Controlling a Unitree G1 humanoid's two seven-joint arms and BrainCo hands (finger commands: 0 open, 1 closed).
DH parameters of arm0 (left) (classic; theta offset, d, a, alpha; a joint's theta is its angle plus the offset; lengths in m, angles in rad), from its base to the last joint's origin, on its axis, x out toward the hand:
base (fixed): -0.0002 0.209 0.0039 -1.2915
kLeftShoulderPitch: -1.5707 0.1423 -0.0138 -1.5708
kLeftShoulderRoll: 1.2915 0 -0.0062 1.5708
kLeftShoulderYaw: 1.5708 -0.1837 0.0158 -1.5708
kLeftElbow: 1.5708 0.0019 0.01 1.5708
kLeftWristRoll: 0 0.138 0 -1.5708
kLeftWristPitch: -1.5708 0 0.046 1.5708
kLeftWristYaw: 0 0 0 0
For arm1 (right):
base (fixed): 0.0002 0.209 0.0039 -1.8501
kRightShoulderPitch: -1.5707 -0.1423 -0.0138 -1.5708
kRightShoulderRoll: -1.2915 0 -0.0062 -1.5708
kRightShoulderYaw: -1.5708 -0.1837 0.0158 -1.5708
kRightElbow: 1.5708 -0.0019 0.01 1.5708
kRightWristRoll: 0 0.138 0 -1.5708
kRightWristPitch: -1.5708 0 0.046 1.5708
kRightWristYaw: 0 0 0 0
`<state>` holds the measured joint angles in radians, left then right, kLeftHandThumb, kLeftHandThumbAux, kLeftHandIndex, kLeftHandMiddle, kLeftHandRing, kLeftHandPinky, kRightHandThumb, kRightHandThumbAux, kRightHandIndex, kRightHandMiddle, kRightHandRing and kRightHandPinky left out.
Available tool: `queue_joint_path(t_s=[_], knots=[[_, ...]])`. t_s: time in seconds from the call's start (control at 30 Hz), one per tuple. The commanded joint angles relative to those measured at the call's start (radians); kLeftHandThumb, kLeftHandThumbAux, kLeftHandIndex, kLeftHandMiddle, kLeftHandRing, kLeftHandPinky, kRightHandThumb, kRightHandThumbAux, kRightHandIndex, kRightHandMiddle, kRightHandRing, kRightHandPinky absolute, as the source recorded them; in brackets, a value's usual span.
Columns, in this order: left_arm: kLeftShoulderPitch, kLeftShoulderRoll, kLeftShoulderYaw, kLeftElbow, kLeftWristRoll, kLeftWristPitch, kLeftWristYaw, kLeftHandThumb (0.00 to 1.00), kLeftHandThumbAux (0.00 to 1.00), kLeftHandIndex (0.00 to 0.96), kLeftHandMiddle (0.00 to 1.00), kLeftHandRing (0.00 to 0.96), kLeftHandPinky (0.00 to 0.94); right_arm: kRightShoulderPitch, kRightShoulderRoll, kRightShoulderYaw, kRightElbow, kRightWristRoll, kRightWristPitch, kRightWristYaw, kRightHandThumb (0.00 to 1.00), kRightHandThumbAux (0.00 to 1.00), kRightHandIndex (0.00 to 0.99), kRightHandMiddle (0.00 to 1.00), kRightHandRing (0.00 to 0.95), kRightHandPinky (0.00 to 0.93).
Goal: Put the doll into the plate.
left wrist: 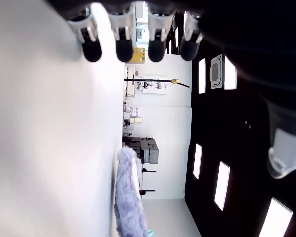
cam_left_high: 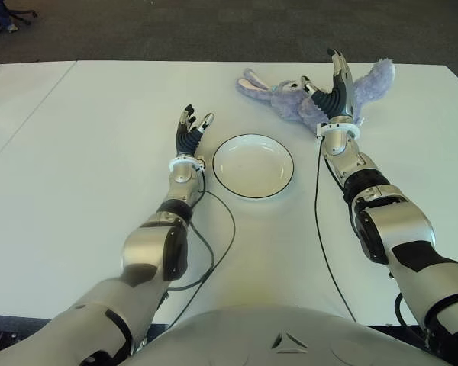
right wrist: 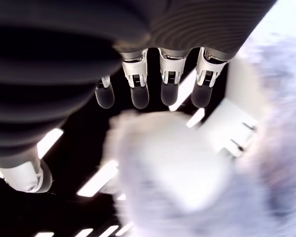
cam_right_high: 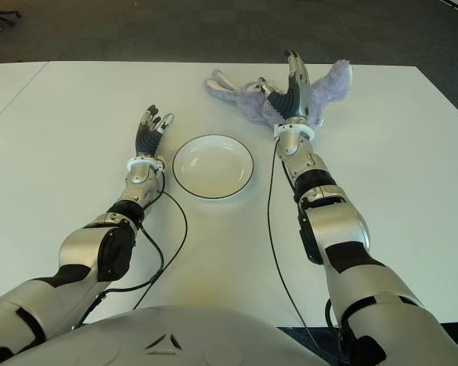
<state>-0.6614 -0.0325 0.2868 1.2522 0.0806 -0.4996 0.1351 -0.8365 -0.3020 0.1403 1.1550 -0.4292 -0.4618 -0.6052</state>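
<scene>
The right hand's fingers (right wrist: 170,84) are spread and straight, dark rubbery tips on pale metal knuckles, holding nothing; soft blurred fur fills the space just beyond them in the wrist view. The right hand (cam_left_high: 337,95) itself is at the doll, palm towards it, fingers pointing away from the robot over the plush body; whether the palm touches the fur cannot be told.

The doll (cam_left_high: 290,95) is a fluffy lavender rabbit lying on its side at the far part of the table, long ears stretched towards the robot's left, a shaggy limb or tail sticking out past the hand on the right. It lies beyond and to the right of the plate, apart from it.

The plate (cam_left_high: 253,165) is round, shallow, glossy white with a thin dark rim, and sits between the two arms.

The left hand's fingers (left wrist: 124,42) are loosely extended and apart, gripping nothing. The left hand (cam_left_high: 191,133) shows just left of the plate, pointing away from the robot.

The table (cam_left_high: 99,137) is smooth, matt white; thin black cables trail across it from both wrists.
</scene>
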Motion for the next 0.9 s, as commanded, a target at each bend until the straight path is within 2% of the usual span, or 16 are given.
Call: queue_joint_path(t_s=[0.03, 0.23, 0.47, 0.6, 0.77, 0.9], knots=[[0.150, -0.031, -0.010, 0.116, 0.007, 0.167, 0.025, 0.000, 0.506, 0.000, 0.072, 0.064, 0.015, 0.026, -0.013, -0.018, 0.022, 0.027, 0.009, 0.019, 0.401, 0.498, 0.000, 0.000, 0.000, 0.040], [0.157, -0.032, -0.005, 0.120, 0.001, 0.180, 0.018, 0.000, 0.498, 0.000, 0.074, 0.066, 0.024, 0.069, -0.058, -0.033, 0.018, 0.040, -0.038, 0.047, 0.401, 0.505, 0.000, 0.000, 0.000, 0.060], [0.164, -0.031, -0.008, 0.119, 0.000, 0.163, 0.017, 0.000, 0.492, 0.000, 0.080, 0.071, 0.000, 0.130, -0.076, -0.033, 0.012, 0.044, -0.090, 0.064, 0.416, 0.518, 0.000, 0.000, 0.000, 0.038], [0.163, -0.030, -0.009, 0.118, -0.001, 0.159, 0.014, 0.000, 0.482, 0.000, 0.071, 0.068, 0.023, 0.196, -0.087, -0.021, 0.018, 0.033, -0.131, 0.069, 0.438, 0.525, 0.000, 0.000, 0.000, 0.059], [0.160, -0.028, -0.011, 0.121, 0.001, 0.182, 0.011, 0.000, 0.488, 0.000, 0.072, 0.068, 0.037, 0.216, -0.110, -0.018, 0.031, 0.028, -0.141, 0.091, 0.463, 0.535, 0.000, 0.000, 0.000, 0.079], [0.162, -0.030, -0.003, 0.118, -0.012, 0.169, 0.008, 0.000, 0.489, 0.000, 0.075, 0.069, 0.023, 0.218, -0.134, -0.022, 0.040, 0.032, -0.139, 0.112, 0.486, 0.537, 0.000, 0.000, 0.000, 0.107]])
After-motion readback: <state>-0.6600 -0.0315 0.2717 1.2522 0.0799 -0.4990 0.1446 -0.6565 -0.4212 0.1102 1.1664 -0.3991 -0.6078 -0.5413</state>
